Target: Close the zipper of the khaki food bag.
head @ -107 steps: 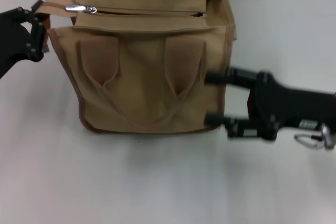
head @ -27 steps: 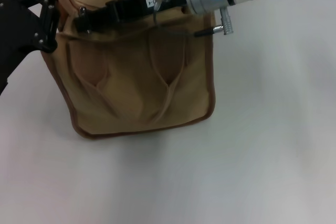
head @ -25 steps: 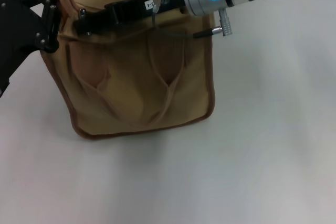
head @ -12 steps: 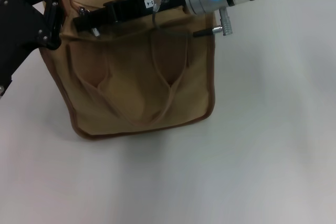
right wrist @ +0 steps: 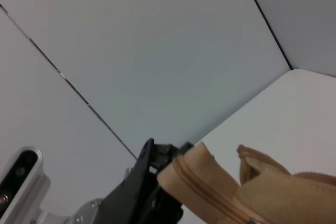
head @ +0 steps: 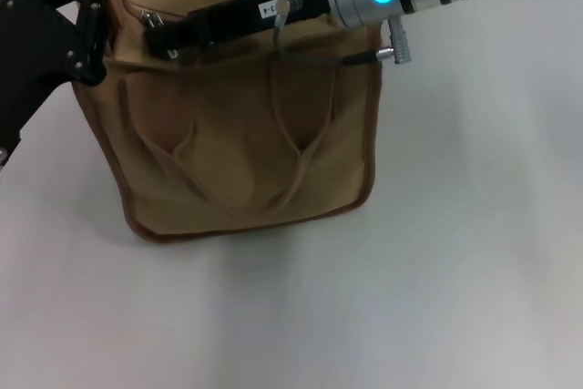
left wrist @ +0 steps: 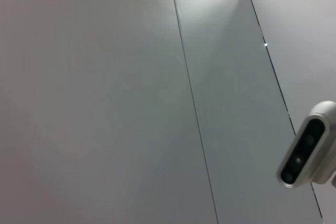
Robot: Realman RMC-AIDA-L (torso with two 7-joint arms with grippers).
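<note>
- Nearest in the head view, the plain white tabletop point(head: 364, 316) lies bare in front of the bag.
- Next, the boxy tan-khaki canvas food bag point(head: 237, 134) with darker brown edge trim stands on that table, left of centre, its front face toward the camera.
- One looped fabric handle hangs flat against the front face, its sides meeting in a V near the lower middle.
- Along the bag's top edge runs the khaki-taped zipper line point(right wrist: 210, 195); the right wrist view shows its stitched tape curving over the raised fabric end.
- A small shiny silver metal pull tab point(head: 151, 18) sits near the left end of the bag's top, just beside the tip of the right gripper.
- The right gripper point(head: 173, 40), black and slender on a silver arm with a glowing blue ring, reaches across the bag's top from the right; its tip lies at the upper left part of the bag, touching the fabric. Whether its fingers are together or apart, I cannot tell.
- The left gripper point(head: 86, 29), a black angular clamp, is at the bag's upper left corner, its fingers pressed together on the brown-trimmed corner fabric of the bag, which sticks up just beside it.
- Farthest back, a pale grey panelled wall point(left wrist: 131, 103) fills the left wrist view, with a small white camera unit point(left wrist: 307, 153) at one edge.
</note>
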